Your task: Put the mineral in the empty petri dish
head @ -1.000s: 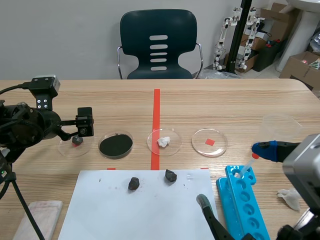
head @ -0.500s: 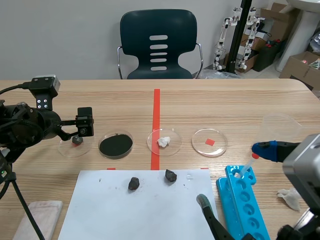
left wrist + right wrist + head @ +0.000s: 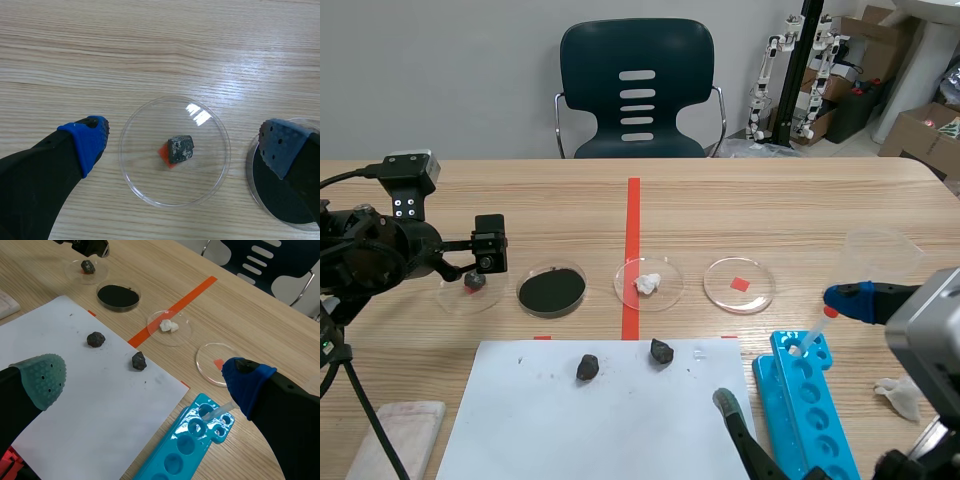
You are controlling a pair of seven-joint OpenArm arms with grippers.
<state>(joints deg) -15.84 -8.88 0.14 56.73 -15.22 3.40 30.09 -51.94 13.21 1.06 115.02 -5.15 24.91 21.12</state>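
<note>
One speckled grey mineral [image 3: 180, 148] is lying in the left clear petri dish [image 3: 145, 192], seemingly placed; the left end effector [image 3: 187, 139] is hanging open above.

Light wooden counter [image 3: 770, 210]: row of four clear round petri dishes [image 3: 723, 277], white paper sheet [image 3: 610, 425], turquoise plastic tube rack [image 3: 812, 405], folded white cloth [image 3: 395, 438], crumpled white tissue [image 3: 899, 394].

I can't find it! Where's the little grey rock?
Scene view: the grey rock lies in the leftmost petri dish, under the left gripper, beside the black powder dish.
</note>
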